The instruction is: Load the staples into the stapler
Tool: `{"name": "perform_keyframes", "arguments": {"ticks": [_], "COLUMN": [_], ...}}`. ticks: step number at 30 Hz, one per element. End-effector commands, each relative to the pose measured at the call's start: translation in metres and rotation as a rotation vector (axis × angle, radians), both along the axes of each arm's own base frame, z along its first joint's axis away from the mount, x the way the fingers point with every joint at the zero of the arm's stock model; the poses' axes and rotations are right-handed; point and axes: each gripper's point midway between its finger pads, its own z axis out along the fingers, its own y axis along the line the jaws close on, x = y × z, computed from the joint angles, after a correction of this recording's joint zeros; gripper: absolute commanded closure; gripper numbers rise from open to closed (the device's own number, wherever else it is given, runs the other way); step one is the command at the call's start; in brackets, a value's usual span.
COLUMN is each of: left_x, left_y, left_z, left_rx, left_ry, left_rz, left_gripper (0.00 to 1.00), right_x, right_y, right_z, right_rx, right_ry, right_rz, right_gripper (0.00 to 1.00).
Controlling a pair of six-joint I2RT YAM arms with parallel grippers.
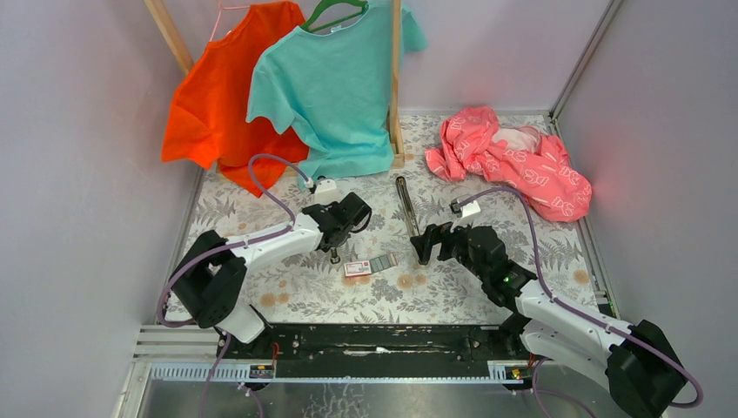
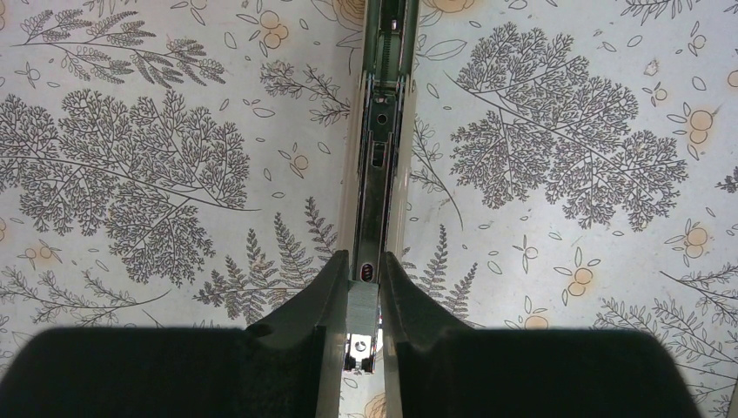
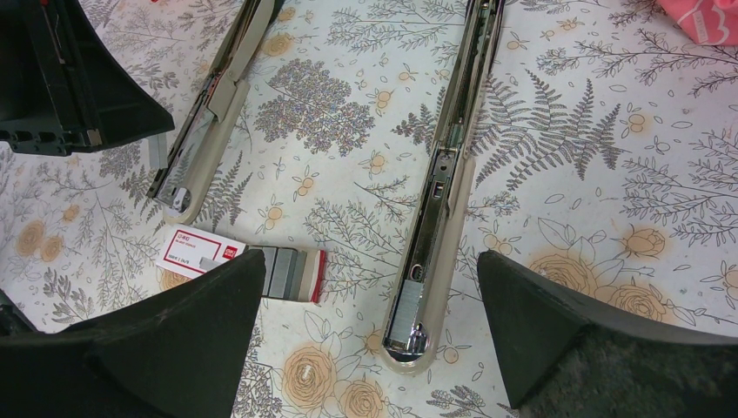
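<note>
At the far left of the top view, an orange shirt (image 1: 209,104) hangs from a wooden rack (image 1: 167,30), with a teal shirt (image 1: 331,87) next to it. Below them, left of centre, the left gripper (image 1: 335,252) points down at the flowered tablecloth (image 1: 287,287). In the left wrist view its jaws are closed on a small grey strip of staples, above the near end of a long beige bar (image 2: 380,174) with a metal channel. The fingers (image 2: 318,296) press against both sides of the strip. In the right wrist view the same bar (image 3: 204,122) slants across the upper left.

The other staples (image 1: 358,267) lie flat on the cloth near the centre, just right of the left gripper's tip. Grey strips stick out of the right end of the box. In the right wrist view they (image 3: 209,252) sit at the lower left, partly hidden by a finger.

Just right of centre the stapler (image 1: 407,213) runs up the frame with its metal channel (image 3: 435,218) facing up. Whether it joins the beige bar cannot be told. The right gripper (image 1: 431,239) has its jaws spread wide and holds nothing. Its fingers (image 3: 566,340) stand on either side of the stapler's near end, clear of it.

A pink cloth (image 1: 513,161) lies crumpled at the upper right.
</note>
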Motion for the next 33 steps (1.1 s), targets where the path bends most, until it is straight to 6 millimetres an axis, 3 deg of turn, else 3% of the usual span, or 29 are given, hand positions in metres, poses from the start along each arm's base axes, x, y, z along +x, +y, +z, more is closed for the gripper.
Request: {"name": "perform_keyframes", "arguments": {"ticks": [1, 33], "left_x": [0.007, -0.006], "left_y": [0.003, 0.003], "left_z": [0.015, -0.018], "left_rx": [0.016, 0.029], "left_ry": [-0.047, 0.05], "left_rz": [0.022, 0.015], "left_gripper": [0.86, 0.85], "right_x": [0.009, 0.008], "right_y": [0.003, 0.002], "right_z": [0.019, 0.019], "right_rx": [0.033, 0.034], "right_ry": [-0.065, -0.067], "right_rz": [-0.01, -0.01], "right_gripper": [0.01, 0.01]}}
